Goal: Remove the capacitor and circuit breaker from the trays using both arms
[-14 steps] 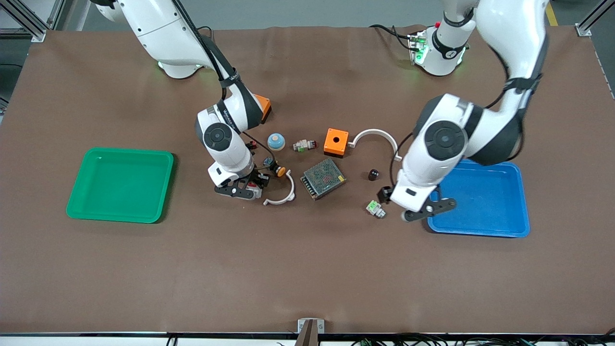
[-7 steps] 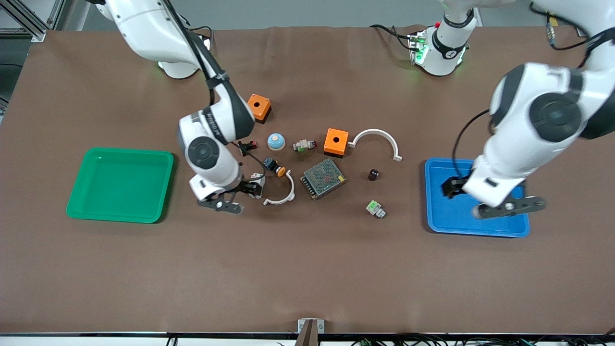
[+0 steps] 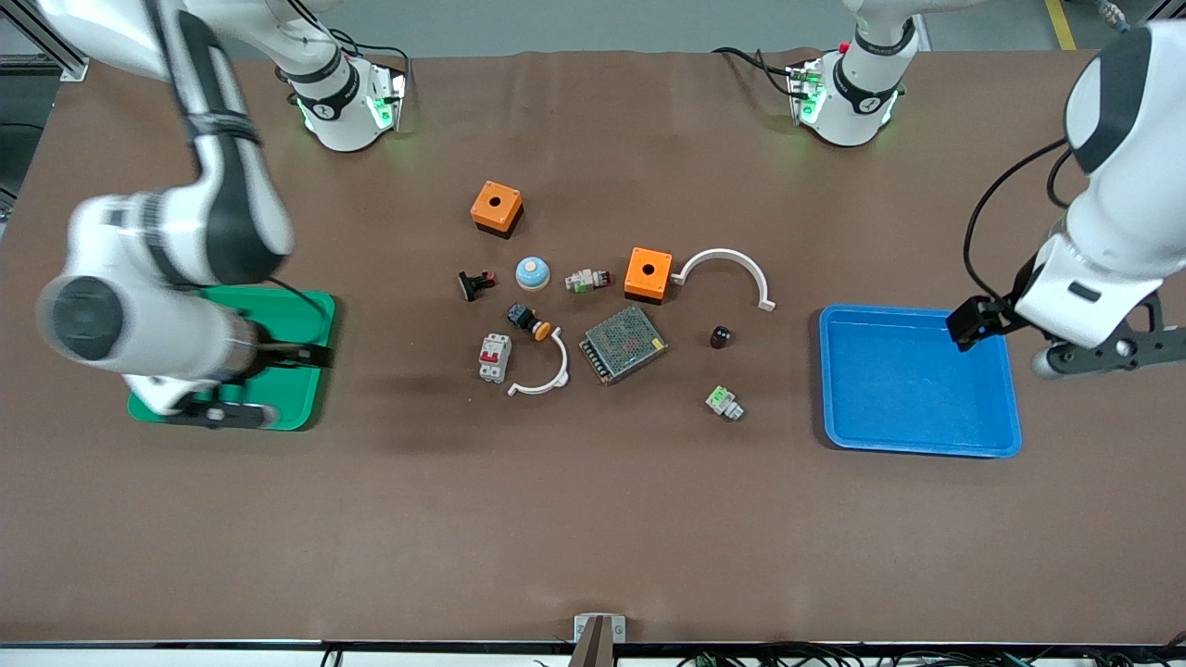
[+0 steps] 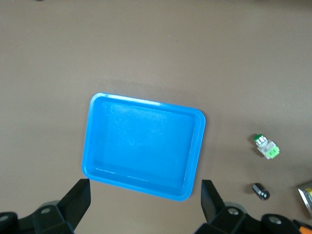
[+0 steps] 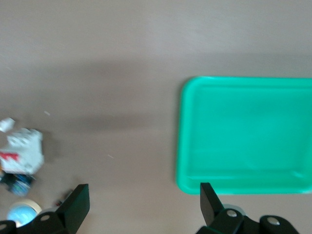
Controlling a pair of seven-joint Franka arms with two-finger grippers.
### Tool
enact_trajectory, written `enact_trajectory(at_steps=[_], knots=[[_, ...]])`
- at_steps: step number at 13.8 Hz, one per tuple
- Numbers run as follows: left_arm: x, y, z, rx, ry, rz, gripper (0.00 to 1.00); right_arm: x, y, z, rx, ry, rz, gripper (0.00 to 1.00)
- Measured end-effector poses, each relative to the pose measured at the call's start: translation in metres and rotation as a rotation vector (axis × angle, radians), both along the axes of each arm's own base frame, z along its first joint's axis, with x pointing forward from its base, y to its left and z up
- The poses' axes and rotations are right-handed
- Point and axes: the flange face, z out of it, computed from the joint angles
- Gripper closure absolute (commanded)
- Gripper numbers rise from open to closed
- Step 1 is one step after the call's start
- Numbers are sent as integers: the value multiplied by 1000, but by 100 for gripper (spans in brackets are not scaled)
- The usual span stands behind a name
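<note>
Right gripper (image 3: 218,412): has drawn back from the parts cluster to over the green tray (image 3: 315,306); fingers spread, holding nothing.
Left gripper (image 3: 1107,357): raised above the blue tray's edge; fingers spread.
Circuit breaker (image 3: 494,358): released, on the counter (image 3: 593,519).
Capacitor (image 3: 720,336): on the counter; both trays hold nothing, as the task wants.

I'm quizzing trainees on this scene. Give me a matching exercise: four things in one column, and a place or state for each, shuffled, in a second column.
1. circuit breaker
2. capacitor
3. right tool
4. left tool

A. over the green tray's edge
B. on the table beside the white arc
C. open, above the blue tray's rim
D. between the power supply and the blue tray

Pairs: 1-B, 2-D, 3-A, 4-C
</note>
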Motion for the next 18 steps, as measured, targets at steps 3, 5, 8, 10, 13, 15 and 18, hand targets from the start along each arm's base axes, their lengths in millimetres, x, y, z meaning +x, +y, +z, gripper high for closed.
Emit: enact_trajectory(at_steps=[3,5,8,10,13,15,18], knots=[[-19,3,30,6,1,-45,0,-9,-82,30,26,9,-34,0],[-35,19,50,-22,26,-66,0,-9,-106,64,30,-21,-56,0],[-57,41,69,-70,77,-69,0,-7,-111,109,29,-73,-61,0],[-66,43,76,-71,84,-66,0,-5,-112,114,27,-97,-62,0],[-77,36,76,-89,101,-75,0,-4,-112,114,27,-101,-61,0],[-84,33,73,-98,110,-78,0,-6,-114,114,28,-89,-65,0],[-94,32,80,-97,115,-75,0,-18,-123,126,33,-81,-80,0]])
